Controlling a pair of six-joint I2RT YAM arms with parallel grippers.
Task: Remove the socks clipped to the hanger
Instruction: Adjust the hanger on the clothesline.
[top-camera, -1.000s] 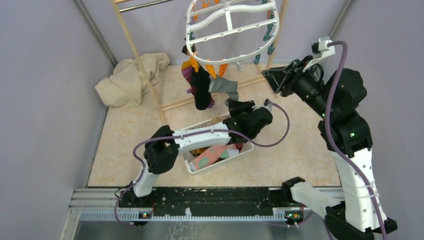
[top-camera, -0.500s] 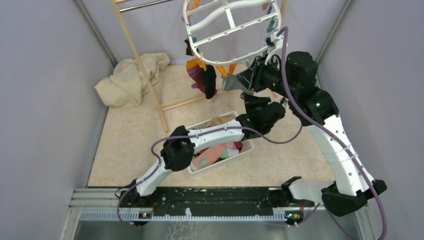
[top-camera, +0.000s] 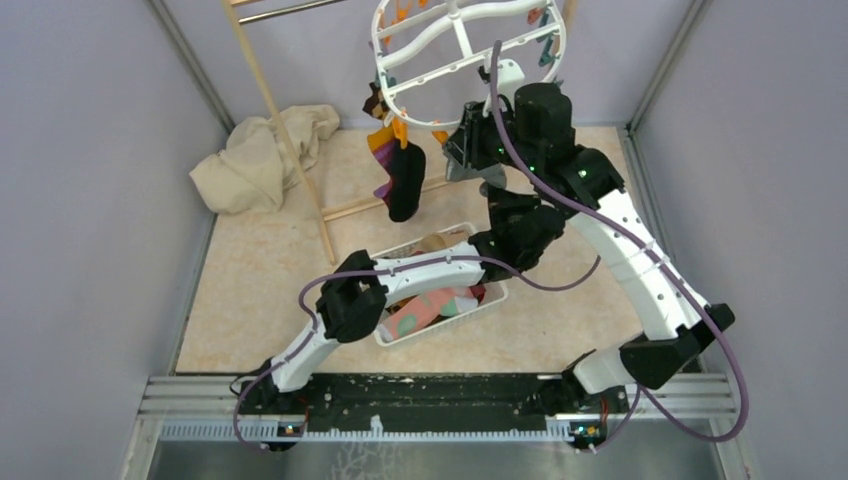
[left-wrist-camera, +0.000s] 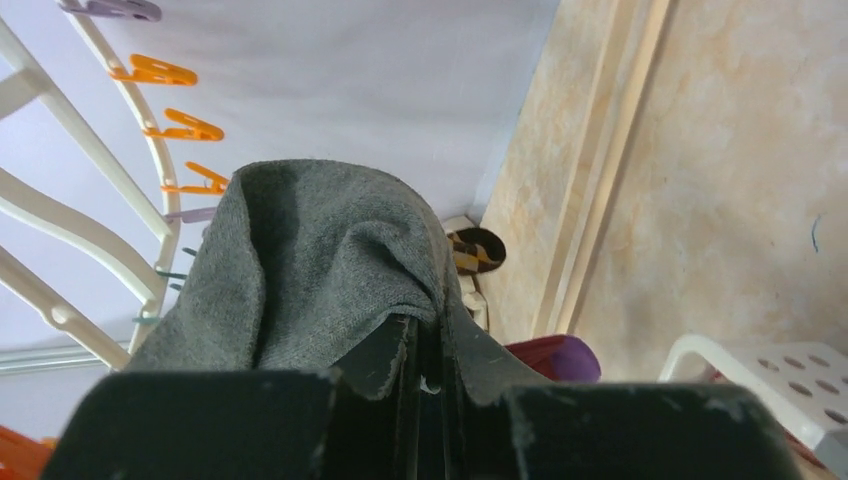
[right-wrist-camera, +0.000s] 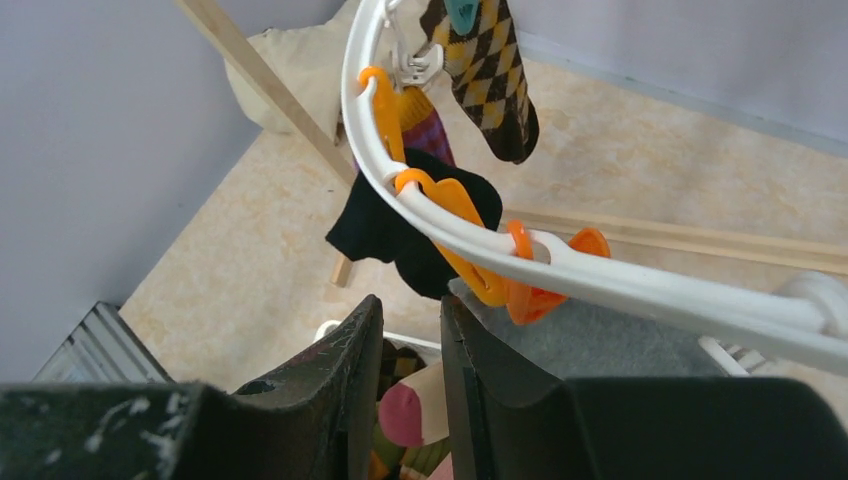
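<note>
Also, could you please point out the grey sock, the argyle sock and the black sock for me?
grey sock (left-wrist-camera: 320, 270), left wrist view, middle of the bunched fabric.
argyle sock (right-wrist-camera: 492, 75), right wrist view, its checked middle.
black sock (right-wrist-camera: 375, 228), right wrist view, its lower left part.

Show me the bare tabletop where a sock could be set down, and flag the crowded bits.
Free: the tabletop left of the mesh basket, up to the wooden rack pole; also the strip between basket and right arm. Crowded: under the hanger, where hanging socks and both arms meet.
</note>
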